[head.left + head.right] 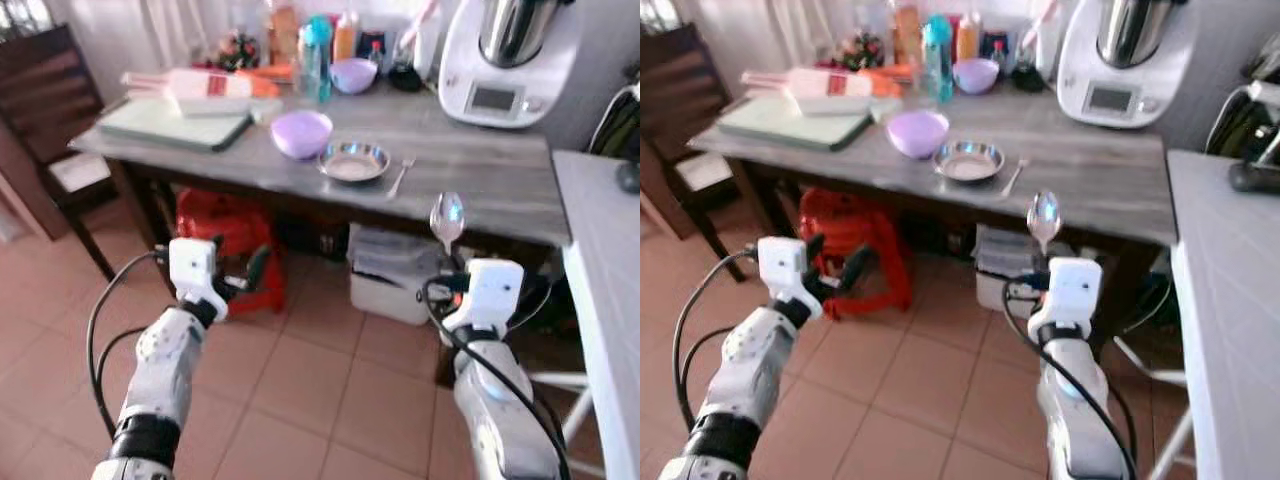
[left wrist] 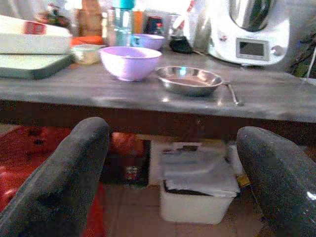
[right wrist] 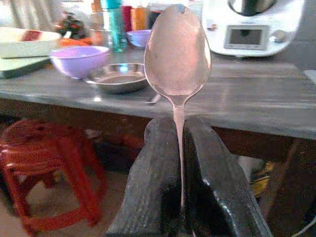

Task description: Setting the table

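Standing upright with its bowl pointing up, the shiny metal spoon has its handle pinched between the closed black fingers of the right gripper, short of the grey wooden table. On that table a silver metal fork lies just beside a round steel plate. The left gripper hangs over the floor, fingers spread wide and holding nothing.

Left claw agape, right claw clamped

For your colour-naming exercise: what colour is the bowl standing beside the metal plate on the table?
The bowl is lilac, a pale purple; the left wrist view shows it best.
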Robot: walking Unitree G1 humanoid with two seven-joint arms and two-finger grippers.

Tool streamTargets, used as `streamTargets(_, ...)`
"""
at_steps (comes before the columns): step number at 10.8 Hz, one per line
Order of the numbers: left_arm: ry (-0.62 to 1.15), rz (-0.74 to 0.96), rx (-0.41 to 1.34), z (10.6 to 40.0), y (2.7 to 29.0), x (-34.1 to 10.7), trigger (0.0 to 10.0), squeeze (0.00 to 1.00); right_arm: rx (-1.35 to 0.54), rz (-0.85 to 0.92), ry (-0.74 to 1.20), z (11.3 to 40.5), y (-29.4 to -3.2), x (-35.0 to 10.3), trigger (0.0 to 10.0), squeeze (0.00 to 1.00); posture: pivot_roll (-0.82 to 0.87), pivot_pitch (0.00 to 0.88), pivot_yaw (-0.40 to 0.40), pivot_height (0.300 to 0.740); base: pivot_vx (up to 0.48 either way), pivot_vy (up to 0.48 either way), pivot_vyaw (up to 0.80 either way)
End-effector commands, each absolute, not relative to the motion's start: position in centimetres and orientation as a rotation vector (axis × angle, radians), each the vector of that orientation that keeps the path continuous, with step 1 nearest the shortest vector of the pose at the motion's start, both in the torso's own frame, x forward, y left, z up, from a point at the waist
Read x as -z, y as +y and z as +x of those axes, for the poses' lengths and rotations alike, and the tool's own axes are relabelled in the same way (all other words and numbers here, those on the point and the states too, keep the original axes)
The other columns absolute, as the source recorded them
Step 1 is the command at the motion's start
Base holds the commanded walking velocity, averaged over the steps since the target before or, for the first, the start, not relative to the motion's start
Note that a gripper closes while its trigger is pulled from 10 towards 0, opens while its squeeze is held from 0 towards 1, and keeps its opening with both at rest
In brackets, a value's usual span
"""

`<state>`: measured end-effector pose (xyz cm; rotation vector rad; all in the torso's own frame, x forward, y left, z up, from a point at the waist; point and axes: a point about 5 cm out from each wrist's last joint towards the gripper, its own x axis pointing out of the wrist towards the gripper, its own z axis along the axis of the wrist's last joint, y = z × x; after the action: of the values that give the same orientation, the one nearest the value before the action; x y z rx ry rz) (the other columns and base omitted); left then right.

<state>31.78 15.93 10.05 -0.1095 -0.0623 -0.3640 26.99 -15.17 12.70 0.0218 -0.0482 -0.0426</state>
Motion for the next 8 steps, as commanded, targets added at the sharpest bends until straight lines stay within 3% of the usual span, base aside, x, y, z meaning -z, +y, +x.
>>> streamTargets(1, -0.070, -0.109, 0.399, 32.07, 14.84, -10.46, 10.0, 0.00, 0.070, 0.015, -0.053, 26.97, -15.99, -12.75, 10.0, 0.00, -0.03, 0.007, 0.025, 0.740, 0.458, 0.000, 0.00)
streamTargets(5, -0.063, -0.111, 0.399, 32.12, 14.84, -10.42, 10.0, 0.00, 0.073, 0.012, -0.051, 26.88, -15.98, -12.65, 10.0, 0.00, -0.03, 0.008, 0.026, 0.740, 0.447, 0.000, 0.00)
streamTargets(8, -0.054, -0.133, 0.359, 32.29, 14.85, -10.32, 10.0, 0.00, 0.077, 0.010, -0.051, 26.85, -16.06, -12.60, 10.0, 0.00, -0.03, 0.008, 0.026, 0.740, 0.000, 0.000, 0.00)
